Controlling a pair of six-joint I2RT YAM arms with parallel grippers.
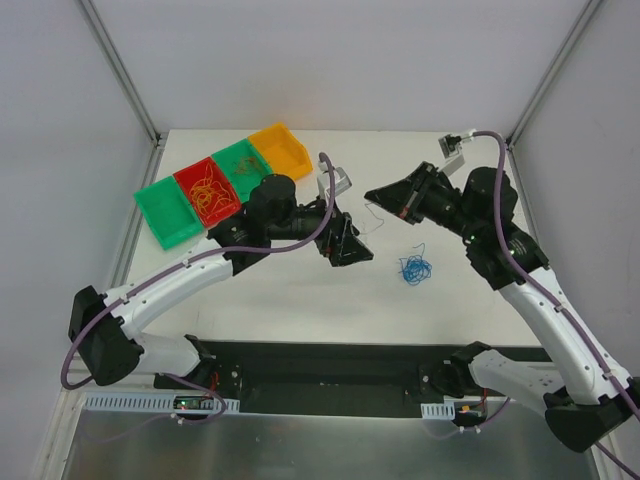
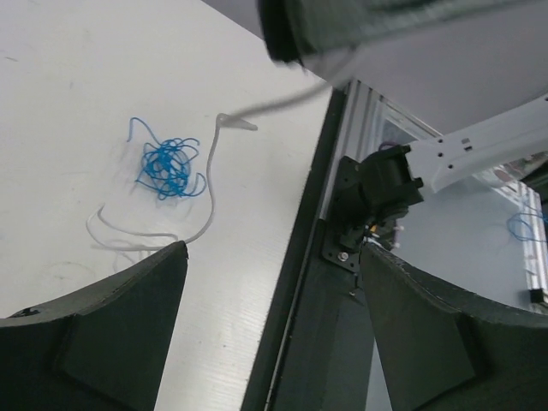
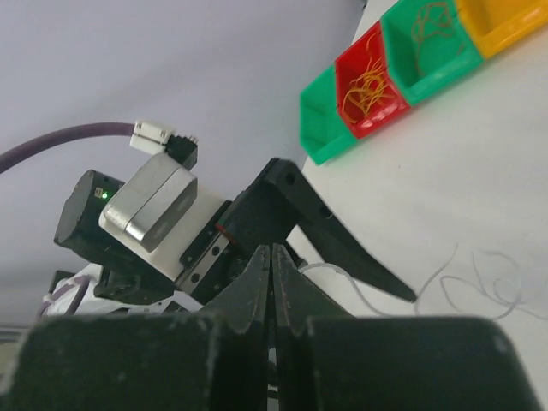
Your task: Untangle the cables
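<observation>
A tangled clump of blue cables [image 1: 414, 268] lies on the white table, and it also shows in the left wrist view as the blue cables [image 2: 167, 167]. One thin pale cable [image 2: 210, 188] rises from the table beside the clump up to my right gripper [image 1: 372, 194], which hangs above the table. That right gripper [image 3: 274, 248] is shut, its fingertips pressed together on the pale cable's end. My left gripper [image 1: 345, 245] hovers just left of it. The left gripper [image 2: 274, 257] is open, with nothing between its fingers. Orange cables lie in a red bin [image 1: 207, 192].
A row of bins stands at the back left: a green bin [image 1: 165, 210], the red one, a second green bin [image 1: 238, 165] and an orange bin [image 1: 280, 148]. The table's dark front edge [image 2: 300, 282] runs in front of the left gripper.
</observation>
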